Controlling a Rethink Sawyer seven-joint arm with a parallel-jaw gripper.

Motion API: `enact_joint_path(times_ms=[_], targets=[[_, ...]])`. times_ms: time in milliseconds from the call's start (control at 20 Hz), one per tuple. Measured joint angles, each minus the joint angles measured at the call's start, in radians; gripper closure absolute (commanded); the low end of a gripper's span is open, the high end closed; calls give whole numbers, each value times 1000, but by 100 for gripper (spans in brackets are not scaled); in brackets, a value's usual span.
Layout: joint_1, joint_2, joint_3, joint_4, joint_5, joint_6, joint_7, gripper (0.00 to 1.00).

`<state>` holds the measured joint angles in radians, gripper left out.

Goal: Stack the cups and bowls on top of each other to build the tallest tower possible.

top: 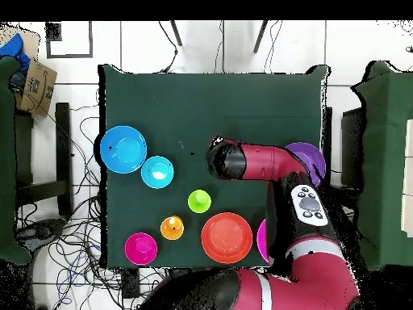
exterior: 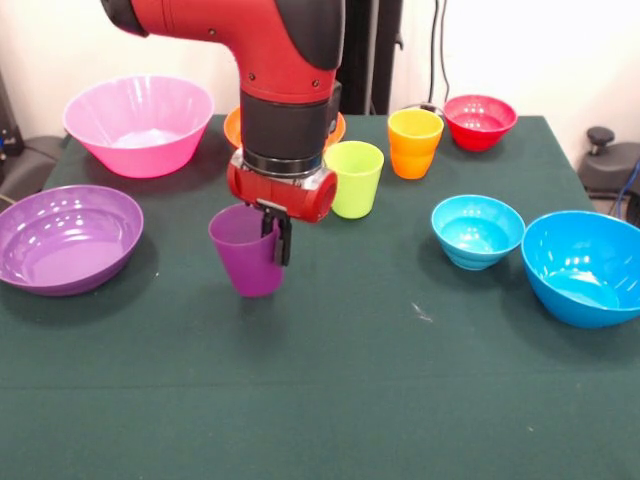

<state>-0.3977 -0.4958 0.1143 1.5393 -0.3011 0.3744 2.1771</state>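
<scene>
**Gripper at purple cup rim**

While the purple cup (exterior: 247, 262) hangs tilted just above the green table (exterior: 400, 390), the gripper (exterior: 277, 238) pinches its rim, one finger inside. The lime green cup (exterior: 354, 178) stands just behind the arm (exterior: 280, 60).

A robotics lab: loose black cables (top: 68, 242) sprawl over white floor tiles around the green cloth-covered table (top: 242, 105), with a cardboard box (top: 36, 87) beside it.

No text, label, brand, number or sign can be read in either view. The cups, the bowls, the green worktop (exterior: 400, 400) and the red arm (exterior: 270, 50) all show plain surfaces, and the cardboard box (top: 36, 85) beside the worktop carries nothing legible.
</scene>
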Motion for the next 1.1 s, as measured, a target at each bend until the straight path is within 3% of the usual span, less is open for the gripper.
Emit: enact_joint_path(times_ms=[1100], targets=[[45, 43, -12, -23, 14, 0, 0, 100]])
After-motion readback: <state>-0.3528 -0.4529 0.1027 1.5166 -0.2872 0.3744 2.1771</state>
